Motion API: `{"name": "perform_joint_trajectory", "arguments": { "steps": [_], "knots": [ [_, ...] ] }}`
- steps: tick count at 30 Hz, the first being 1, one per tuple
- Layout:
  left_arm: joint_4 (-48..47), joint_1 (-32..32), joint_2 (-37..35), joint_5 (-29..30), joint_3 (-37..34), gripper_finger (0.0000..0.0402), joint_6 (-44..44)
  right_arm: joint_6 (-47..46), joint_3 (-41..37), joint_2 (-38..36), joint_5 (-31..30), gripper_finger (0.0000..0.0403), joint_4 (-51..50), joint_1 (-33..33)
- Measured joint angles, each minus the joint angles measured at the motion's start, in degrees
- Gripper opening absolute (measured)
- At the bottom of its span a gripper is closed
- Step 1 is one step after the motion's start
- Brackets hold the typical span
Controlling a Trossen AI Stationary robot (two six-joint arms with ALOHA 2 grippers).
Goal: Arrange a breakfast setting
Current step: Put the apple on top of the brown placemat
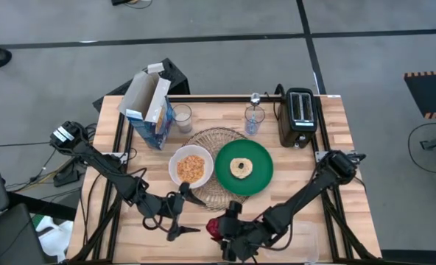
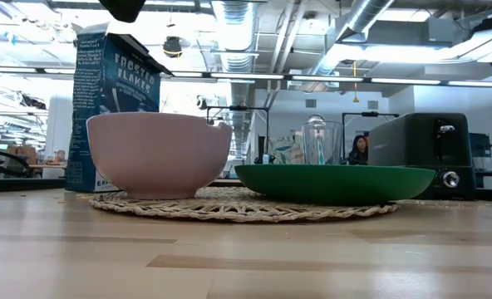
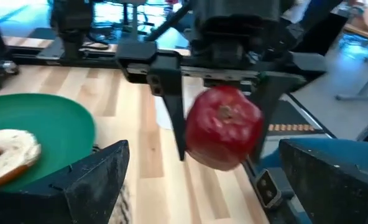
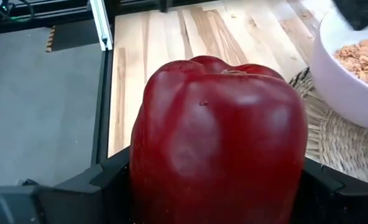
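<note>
A small red bell pepper (image 1: pixel 216 226) sits in my right gripper (image 1: pixel 219 230) near the table's near edge. It fills the right wrist view (image 4: pixel 218 130). My left gripper (image 1: pixel 184 213) is open and empty just left of the pepper, and its fingers (image 3: pixel 91 180) frame the pepper (image 3: pixel 224 127). A white bowl (image 1: pixel 175 158) of cereal and a green plate (image 1: pixel 262 177) with a bagel (image 1: pixel 241 168) rest on the round wicker mat (image 1: pixel 211 138). A blue-and-white cereal box (image 1: pixel 150 110) stands at the far left, open at the top. Two clear glasses (image 1: pixel 182 118) (image 1: pixel 253 121) stand behind the mat. A spoon (image 1: pixel 255 98) stands in the right one. My right gripper pinches the pepper between its two fingers (image 3: pixel 171 106), on two opposite sides (image 3: pixel 193 127). The fingers come from the table's right. The pepper is clear of the table.
A black toaster (image 1: pixel 299 116) stands at the far right. Bare wood lies left of the bowl and along the near edge (image 1: pixel 129 235). In the low view a person (image 2: pixel 361 149) shows in the room behind the table.
</note>
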State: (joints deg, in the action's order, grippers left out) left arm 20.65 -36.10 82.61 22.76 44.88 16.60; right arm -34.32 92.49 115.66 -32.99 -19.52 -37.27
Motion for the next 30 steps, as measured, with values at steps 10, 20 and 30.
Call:
{"name": "perform_joint_trajectory", "arguments": {
  "steps": [10, 20, 30],
  "knots": [
    [0.9, 0.0, 0.0, 0.9, 0.0, 0.0399, 0.2, 3.2, 0.0, 0.0, 0.0, 0.0313, 3.6, 2.6],
    [7.9, -0.1, 3.5, 2.9, 0.1, 0.0400, -0.6, 6.0, 0.0, 0.0, 0.0, 0.0313, 7.2, 3.5],
    [2.8, 0.2, 8.2, 2.0, 5.8, 0.0391, -1.9, 6.5, -0.1, 0.0, 0.1, 0.0313, 7.0, 3.1]
  ]
}}
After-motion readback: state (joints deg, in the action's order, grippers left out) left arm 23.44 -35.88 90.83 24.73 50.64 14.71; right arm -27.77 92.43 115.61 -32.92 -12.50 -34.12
